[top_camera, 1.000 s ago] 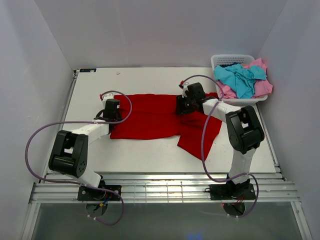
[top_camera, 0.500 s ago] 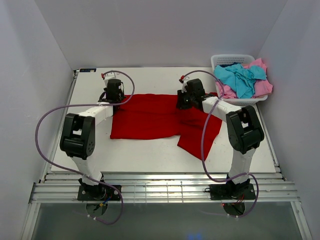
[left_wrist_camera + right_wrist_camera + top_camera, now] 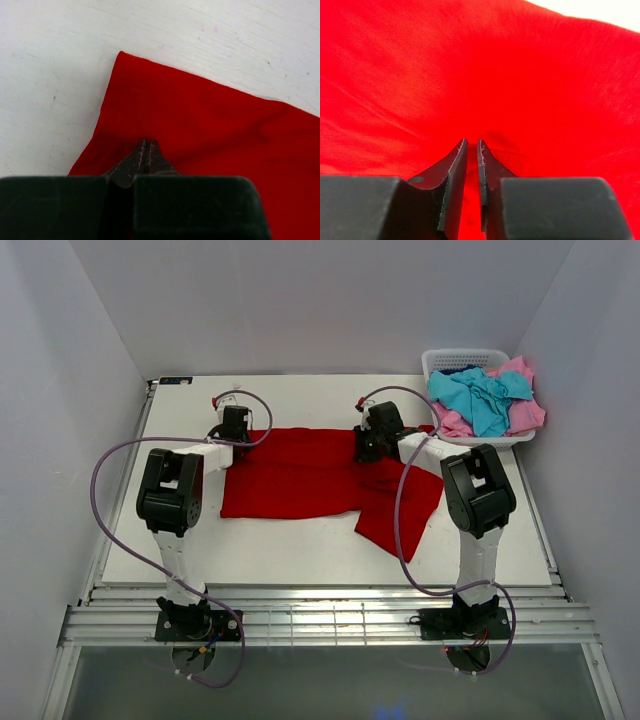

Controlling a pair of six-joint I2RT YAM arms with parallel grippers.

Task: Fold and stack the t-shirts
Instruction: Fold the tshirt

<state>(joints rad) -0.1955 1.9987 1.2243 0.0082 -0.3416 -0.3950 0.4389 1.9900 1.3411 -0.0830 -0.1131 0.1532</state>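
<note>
From above, your red t-shirt [image 3: 300, 475] lies spread mid-table [image 3: 300, 395] with bare tabletop beyond every edge, while the turquoise t-shirt [image 3: 480, 400] and pink t-shirt [image 3: 525, 415] sit heaped in the white basket [image 3: 462, 355] at upper right. In the left wrist view, your left gripper [image 3: 146, 146] is closed tight just inside the shirt's corner; you can't tell whether it pinches cloth. In the right wrist view, your right gripper [image 3: 472, 145] stands a slit apart with its tips in red cloth, and whether it has hold is unclear.

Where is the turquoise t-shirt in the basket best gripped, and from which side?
Probably pinch a raised fold near the middle of the turquoise t-shirt, coming straight down: it lies crumpled on top of the pink t-shirt, and the basket walls block the sides.
</note>
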